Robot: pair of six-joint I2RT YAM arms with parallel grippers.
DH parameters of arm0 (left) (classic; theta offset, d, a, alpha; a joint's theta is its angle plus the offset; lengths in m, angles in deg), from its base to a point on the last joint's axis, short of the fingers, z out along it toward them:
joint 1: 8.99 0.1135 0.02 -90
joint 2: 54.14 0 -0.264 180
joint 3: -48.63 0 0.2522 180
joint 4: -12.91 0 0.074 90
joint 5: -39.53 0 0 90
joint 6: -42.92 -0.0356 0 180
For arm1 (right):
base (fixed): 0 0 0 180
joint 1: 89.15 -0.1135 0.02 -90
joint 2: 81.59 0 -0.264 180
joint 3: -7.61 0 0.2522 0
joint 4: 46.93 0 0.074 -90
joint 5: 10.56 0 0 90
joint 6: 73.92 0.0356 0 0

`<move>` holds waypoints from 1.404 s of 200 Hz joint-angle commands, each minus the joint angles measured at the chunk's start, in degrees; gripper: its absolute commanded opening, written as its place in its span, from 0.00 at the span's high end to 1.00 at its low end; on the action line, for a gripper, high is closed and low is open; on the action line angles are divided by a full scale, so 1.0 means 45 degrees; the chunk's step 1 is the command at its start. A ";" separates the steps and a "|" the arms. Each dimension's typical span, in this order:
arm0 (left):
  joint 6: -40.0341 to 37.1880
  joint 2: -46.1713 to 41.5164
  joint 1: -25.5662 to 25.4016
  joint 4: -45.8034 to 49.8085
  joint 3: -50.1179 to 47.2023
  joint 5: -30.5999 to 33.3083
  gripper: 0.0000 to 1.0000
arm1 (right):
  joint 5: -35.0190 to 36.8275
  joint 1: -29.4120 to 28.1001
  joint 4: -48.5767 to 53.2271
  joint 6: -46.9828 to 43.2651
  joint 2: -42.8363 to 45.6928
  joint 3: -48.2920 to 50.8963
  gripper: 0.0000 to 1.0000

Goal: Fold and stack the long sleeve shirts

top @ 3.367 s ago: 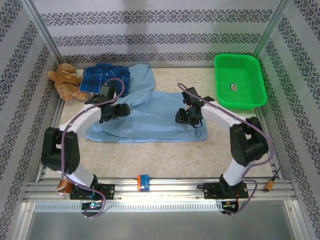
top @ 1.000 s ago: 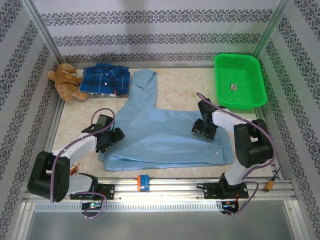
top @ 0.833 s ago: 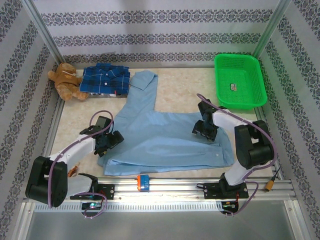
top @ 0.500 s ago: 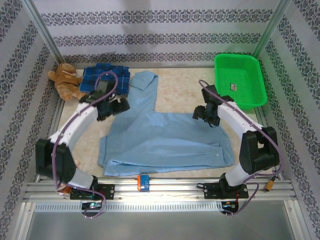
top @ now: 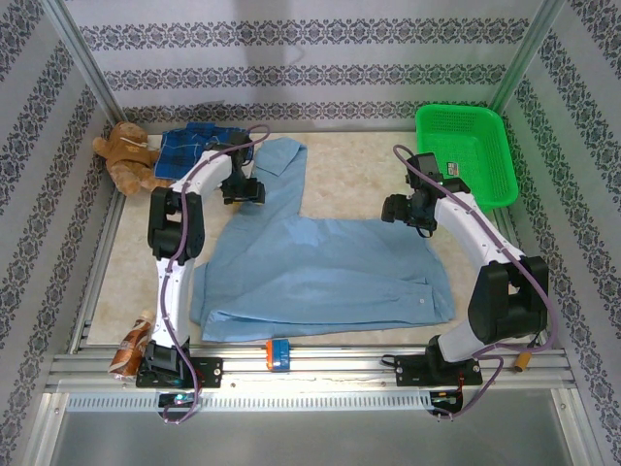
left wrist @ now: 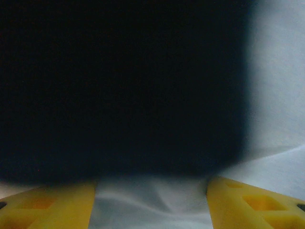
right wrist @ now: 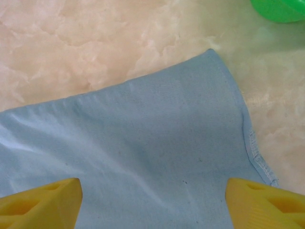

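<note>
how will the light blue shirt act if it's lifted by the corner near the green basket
Probably floppy: the light blue shirt lies flat with soft wrinkles, so a lifted corner would likely leave the rest sagging. It looks thin in the right wrist view, so a push would probably bunch it rather than slide it whole.

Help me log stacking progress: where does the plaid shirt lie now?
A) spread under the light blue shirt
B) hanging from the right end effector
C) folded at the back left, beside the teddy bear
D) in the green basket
C: the plaid shirt sits folded at the back left, next to the teddy bear.
</note>
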 commanded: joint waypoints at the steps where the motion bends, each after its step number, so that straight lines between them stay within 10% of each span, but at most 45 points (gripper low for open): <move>1: -0.0773 0.0068 0.0206 0.0825 0.0889 0.0601 0.36 | -0.0206 0.0140 0.0386 -0.0290 0.0032 -0.0030 0.21; 111: -0.1213 0.1437 0.0360 0.0581 0.1813 -0.0575 0.48 | -0.0570 0.0256 0.0366 -0.0211 -0.0612 -0.0254 0.22; 144: -0.1136 0.1428 0.0358 0.0335 0.1417 -0.0484 0.69 | -0.0247 0.0523 0.0613 -0.0215 -0.0931 -0.0469 0.22; 281: -0.1313 -0.3194 0.0621 -0.2068 -0.3191 -0.0013 1.00 | 0.0704 0.1519 0.0159 -0.1902 -0.4940 -0.3188 0.35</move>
